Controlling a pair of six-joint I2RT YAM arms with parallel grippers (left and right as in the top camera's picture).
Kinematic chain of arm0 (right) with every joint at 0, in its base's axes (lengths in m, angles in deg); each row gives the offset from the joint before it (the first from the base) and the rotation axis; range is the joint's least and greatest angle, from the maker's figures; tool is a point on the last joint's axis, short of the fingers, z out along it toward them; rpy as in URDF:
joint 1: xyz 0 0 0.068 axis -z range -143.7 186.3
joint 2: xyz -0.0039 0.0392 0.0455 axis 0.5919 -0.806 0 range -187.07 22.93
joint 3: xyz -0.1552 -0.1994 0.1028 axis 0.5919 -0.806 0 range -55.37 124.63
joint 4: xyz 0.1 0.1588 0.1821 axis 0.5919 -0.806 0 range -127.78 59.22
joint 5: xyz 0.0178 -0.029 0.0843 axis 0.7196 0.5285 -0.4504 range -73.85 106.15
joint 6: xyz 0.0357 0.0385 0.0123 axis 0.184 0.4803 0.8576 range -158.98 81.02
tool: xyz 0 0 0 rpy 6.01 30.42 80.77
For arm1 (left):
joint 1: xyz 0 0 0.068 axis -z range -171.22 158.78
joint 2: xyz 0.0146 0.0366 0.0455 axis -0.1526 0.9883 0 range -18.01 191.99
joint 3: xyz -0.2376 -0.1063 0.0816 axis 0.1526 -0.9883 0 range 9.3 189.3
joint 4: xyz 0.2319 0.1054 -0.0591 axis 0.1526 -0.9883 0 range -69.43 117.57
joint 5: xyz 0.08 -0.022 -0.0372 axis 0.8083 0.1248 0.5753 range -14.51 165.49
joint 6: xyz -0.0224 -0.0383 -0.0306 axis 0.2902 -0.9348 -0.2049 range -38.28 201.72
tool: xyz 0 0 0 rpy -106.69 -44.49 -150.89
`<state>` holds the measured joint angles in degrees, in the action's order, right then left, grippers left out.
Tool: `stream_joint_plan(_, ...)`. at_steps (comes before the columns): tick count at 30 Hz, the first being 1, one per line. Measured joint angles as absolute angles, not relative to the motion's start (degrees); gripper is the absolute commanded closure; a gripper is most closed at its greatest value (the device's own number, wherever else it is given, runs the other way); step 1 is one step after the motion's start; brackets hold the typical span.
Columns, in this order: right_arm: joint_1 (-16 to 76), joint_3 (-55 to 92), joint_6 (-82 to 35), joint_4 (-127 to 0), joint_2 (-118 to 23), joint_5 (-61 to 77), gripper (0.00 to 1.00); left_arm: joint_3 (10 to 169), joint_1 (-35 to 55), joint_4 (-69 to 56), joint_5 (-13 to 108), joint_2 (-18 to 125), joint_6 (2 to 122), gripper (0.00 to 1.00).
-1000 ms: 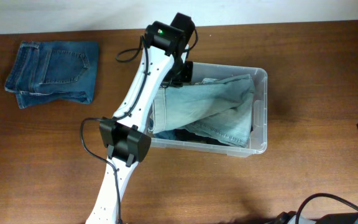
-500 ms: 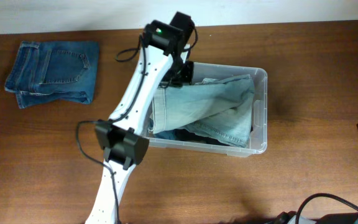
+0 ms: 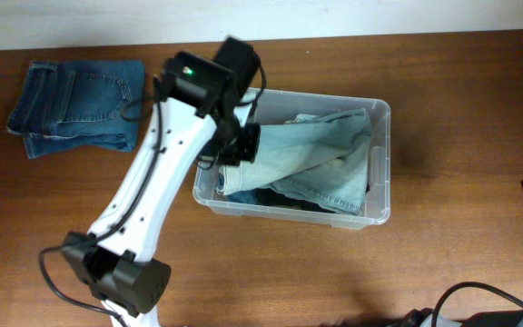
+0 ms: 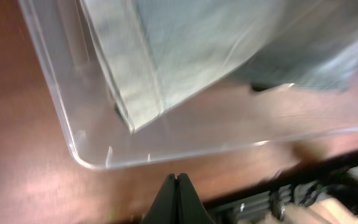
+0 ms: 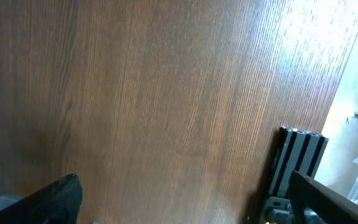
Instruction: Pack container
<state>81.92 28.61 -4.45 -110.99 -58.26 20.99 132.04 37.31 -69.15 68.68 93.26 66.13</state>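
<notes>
Table (image 3: 443,109) — one container (image 3: 381,163); one jeans (image 3: 80,104) outside.

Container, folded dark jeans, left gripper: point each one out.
container (image 3: 381,169), overhead view, on the clear wall at the picture's right end.
folded dark jeans (image 3: 78,107), overhead view, on the middle of the folded pile.
left gripper (image 4: 178,180), left wrist view, at the closed fingertips.

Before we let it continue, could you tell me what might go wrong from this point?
The left gripper, shut, sits well above the container, so a sideways move should pass over it. The pale jeans already fill most of it, so the folded dark jeans on the table may not fit flat.
</notes>
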Motion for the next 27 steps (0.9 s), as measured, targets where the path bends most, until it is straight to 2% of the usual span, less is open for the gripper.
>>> stream_joint_plan(5, 81.92, 28.59, -4.45, -110.99, -58.26, 21.01, 0.02, 118.13, 37.31, -60.8, 68.88, 93.26, 66.28, 0.99)
stream_joint_plan(12, 81.92, 28.59, -4.45, -110.96, -58.26, 20.97, 0.02, 108.34, 37.29, -54.62, 68.86, 94.28, 66.11, 0.99)
stream_joint_plan(27, 81.92, 28.59, -4.5, -110.96, -58.26, 20.97, 0.02, 106.68, 36.72, -39.3, 71.59, 95.64, 66.04, 0.92)
